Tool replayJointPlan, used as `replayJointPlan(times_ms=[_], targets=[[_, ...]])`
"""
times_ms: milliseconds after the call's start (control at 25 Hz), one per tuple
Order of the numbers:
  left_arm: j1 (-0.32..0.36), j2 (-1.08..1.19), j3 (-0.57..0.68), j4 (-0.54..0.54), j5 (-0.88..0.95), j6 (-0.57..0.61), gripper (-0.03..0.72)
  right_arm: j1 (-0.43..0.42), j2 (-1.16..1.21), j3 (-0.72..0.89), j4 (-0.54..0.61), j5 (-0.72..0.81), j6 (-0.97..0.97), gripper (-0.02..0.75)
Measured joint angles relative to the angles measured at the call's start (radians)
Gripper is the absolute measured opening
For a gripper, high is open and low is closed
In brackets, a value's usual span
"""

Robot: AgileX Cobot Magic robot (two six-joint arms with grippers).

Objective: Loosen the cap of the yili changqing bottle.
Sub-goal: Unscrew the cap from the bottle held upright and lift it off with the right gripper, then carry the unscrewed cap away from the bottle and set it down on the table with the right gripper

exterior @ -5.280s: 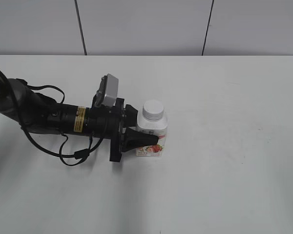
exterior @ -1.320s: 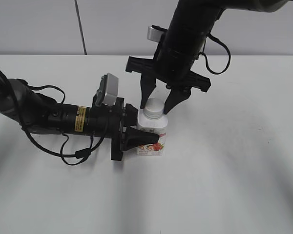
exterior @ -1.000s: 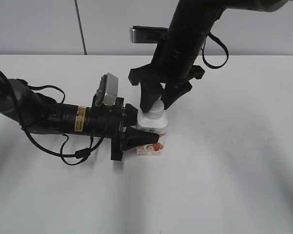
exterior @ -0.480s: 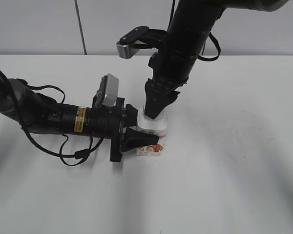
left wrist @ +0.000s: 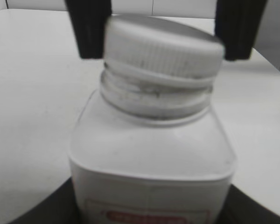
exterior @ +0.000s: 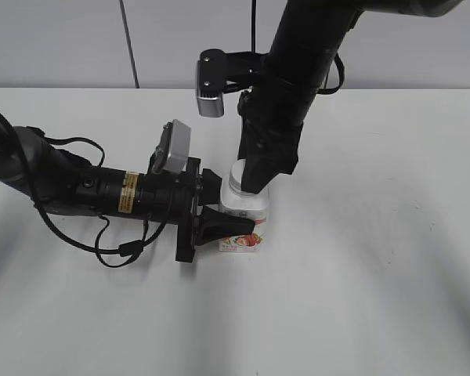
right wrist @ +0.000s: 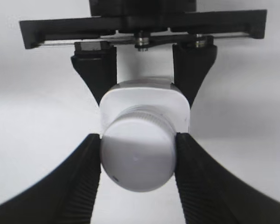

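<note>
The yili changqing bottle (exterior: 244, 215), white with a pink-red label, stands upright on the white table. My left gripper (exterior: 223, 219) lies on its side and is shut on the bottle's body (left wrist: 151, 158). My right gripper (exterior: 251, 176) reaches down from above and is shut on the white ribbed cap (right wrist: 137, 160), one finger on each side. In the left wrist view the cap (left wrist: 163, 44) sits tilted on the threaded neck, with the right gripper's fingers beside it. In the exterior view the cap is mostly hidden by the right gripper.
The white table (exterior: 376, 258) stretches on all sides of the bottle. A grey panelled wall (exterior: 63, 39) runs along its far edge. The left arm and its cable (exterior: 102, 243) lie across the table's left part.
The right arm came in from above, lowered its open fingers round the cap, shut on it and rotated about its wrist. The left gripper has kept hold of the bottle.
</note>
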Motion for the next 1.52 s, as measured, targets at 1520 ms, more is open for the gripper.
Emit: replayJointPlan(times_ms=[1520], targets=[[0.0, 0.0, 0.0, -0.001, 0.0, -0.014, 0.356, -0.198, -0.009, -0.165, -0.029, 0.024, 0.566, 0.386]])
